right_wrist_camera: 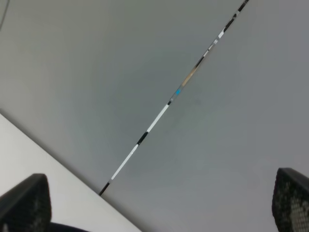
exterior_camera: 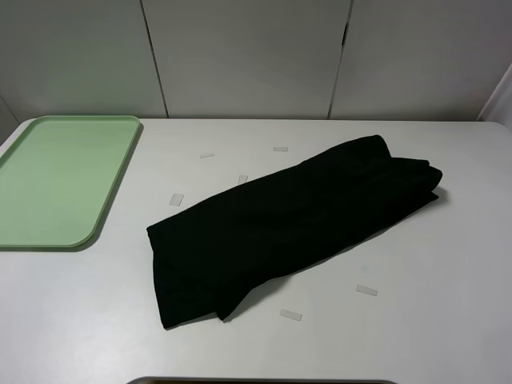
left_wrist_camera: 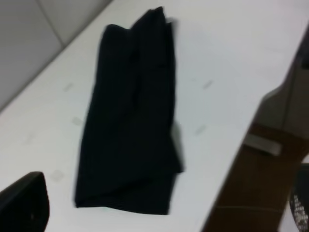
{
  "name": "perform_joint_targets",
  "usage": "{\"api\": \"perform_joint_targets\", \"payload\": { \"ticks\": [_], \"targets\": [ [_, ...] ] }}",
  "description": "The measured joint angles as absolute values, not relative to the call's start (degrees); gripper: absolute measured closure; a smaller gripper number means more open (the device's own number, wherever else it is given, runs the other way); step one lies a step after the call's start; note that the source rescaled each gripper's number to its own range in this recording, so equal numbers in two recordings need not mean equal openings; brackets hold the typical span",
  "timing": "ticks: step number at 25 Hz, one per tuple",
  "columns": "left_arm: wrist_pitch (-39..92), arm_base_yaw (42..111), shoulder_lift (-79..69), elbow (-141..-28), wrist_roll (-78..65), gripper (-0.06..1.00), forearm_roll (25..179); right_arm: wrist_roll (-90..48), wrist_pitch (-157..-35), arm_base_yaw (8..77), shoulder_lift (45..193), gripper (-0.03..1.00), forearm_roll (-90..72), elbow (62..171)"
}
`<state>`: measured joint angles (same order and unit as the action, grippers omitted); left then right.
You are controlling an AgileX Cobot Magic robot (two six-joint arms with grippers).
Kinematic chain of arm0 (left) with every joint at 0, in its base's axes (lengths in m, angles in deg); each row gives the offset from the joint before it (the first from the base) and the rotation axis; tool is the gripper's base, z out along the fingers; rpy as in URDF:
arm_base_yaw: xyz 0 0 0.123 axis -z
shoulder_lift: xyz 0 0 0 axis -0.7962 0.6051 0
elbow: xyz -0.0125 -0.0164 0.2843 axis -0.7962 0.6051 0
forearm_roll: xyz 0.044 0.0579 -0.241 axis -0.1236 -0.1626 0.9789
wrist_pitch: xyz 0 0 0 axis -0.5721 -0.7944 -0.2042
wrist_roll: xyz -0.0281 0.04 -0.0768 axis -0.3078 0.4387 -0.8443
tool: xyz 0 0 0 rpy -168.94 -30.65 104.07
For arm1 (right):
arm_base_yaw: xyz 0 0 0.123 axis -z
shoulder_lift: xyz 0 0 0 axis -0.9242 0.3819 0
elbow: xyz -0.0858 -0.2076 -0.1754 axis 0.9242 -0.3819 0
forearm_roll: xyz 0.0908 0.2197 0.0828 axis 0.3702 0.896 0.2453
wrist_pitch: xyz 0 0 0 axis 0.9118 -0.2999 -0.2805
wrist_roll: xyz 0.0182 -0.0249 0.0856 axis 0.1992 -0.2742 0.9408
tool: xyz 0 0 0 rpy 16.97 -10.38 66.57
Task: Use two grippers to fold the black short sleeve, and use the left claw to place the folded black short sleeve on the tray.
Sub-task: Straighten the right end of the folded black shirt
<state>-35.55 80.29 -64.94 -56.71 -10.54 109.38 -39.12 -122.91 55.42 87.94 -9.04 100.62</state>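
Six tape marks [exterior_camera: 176, 199] around black short sleeve [exterior_camera: 288, 224]

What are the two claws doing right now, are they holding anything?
Left gripper: open, holding nothing; the shirt lies apart from it.
Right gripper: open, holding nothing.

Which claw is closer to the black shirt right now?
Probably left. The left gripper looks down on the black short sleeve, not touching; the right gripper faces the wall, away from it.
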Motion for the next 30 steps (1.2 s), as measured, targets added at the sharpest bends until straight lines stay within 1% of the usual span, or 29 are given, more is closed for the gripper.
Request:
{"api": "perform_joint_targets", "payload": {
  "ticks": [5, 9, 20, 24, 30],
  "targets": [
    [-31.43, 80.29, -72.94, -47.41, -15.08, -0.05, 109.61, -39.12, -124.66, 55.42, 87.94, -0.03, -9.04, 100.62],
    [-28.8, 80.29, -78.3, -43.04, -17.17, -0.05, 108.58, -39.12, -124.93, 55.42, 87.94, -0.03, -9.04, 100.62],
    [-27.39, 80.29, -78.29, -35.32, -31.8, -0.05, 93.68, -39.12, -127.59, 55.42, 87.94, -0.03, -9.04, 100.62],
    [-27.39, 80.29, -78.29, -34.59, -32.7, -0.05, 92.66, -39.12, -129.84, 55.42, 87.94, -0.03, -7.94, 100.62],
    [-29.71, 80.29, -78.29, -33.08, -34.35, -0.05, 92.51, -38.95, -131.99, 55.42, 87.94, -0.03, -2.16, 100.62]
  ]
}}
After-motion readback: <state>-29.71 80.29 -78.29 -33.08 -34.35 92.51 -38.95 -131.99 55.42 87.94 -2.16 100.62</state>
